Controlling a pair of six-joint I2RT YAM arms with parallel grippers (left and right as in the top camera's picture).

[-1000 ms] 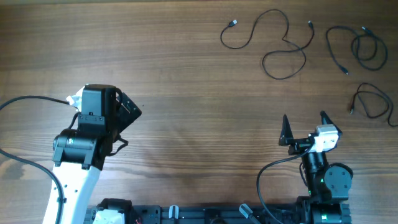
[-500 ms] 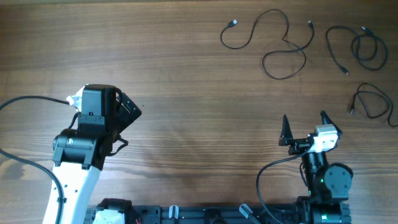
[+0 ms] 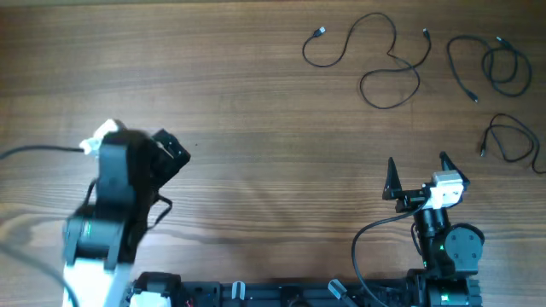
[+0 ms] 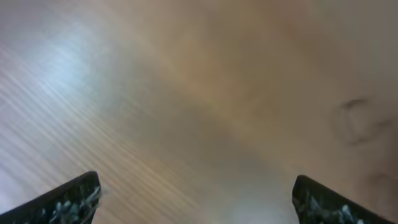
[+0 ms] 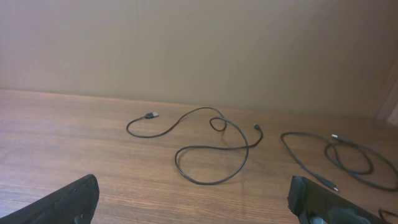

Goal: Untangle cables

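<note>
Three thin black cables lie apart on the wooden table's far right. One is a long curl (image 3: 386,107), also seen ahead in the right wrist view (image 5: 205,183). A coiled cable (image 3: 488,66) lies right of it, visible from the right wrist too (image 5: 311,167). A small loop (image 3: 512,159) sits nearer the right edge. My right gripper (image 3: 417,162) (image 5: 196,199) stands open and empty, short of the cables. My left gripper (image 3: 173,152) (image 4: 199,199) is far off at the left, open over bare wood and blurred by motion.
Thick black arm leads (image 3: 34,152) trail from the left arm and loop beside the right arm's base (image 3: 363,247). The arm mounts line the table's front edge (image 3: 281,294). A wall rises behind the table's far edge (image 5: 199,50).
The left arm has risen a little and shows as a blur now. The right arm and the cables have not moved.
</note>
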